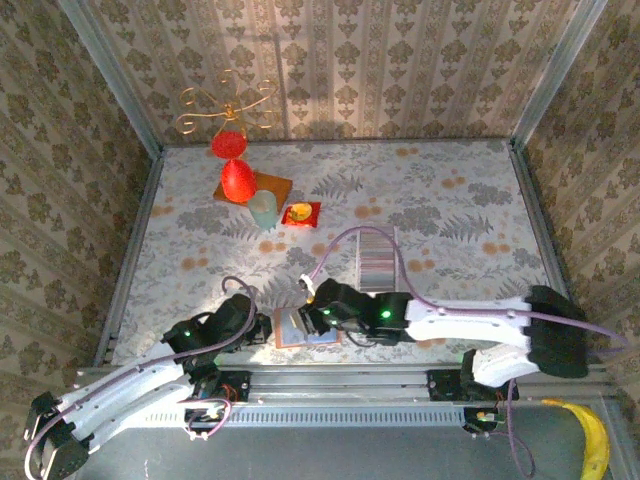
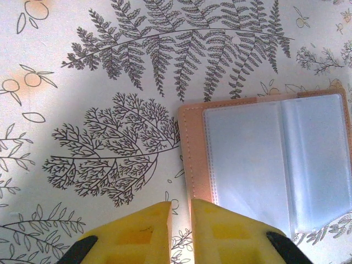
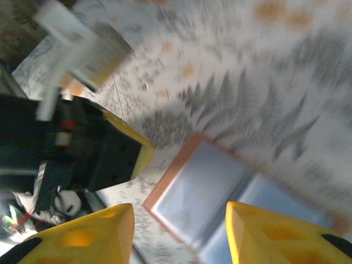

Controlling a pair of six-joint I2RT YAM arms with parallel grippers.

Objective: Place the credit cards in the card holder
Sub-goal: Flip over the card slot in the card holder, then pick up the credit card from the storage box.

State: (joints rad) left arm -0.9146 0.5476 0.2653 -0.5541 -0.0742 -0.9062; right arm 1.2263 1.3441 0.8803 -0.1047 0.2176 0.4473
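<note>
Yellow right tool [image 3: 179, 206] above card holder [image 3: 214, 176]

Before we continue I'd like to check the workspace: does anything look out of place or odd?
Nothing looks spilled or damaged. The card holder lies open, one clear sleeve page seemingly lifted. A yellow, banana-like object lies off the table, past its near right corner.

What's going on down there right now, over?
Left gripper barely ajar, empty. Right gripper open, empty, above card holder. Holder lies open, flat. Nothing blocking it.
</note>
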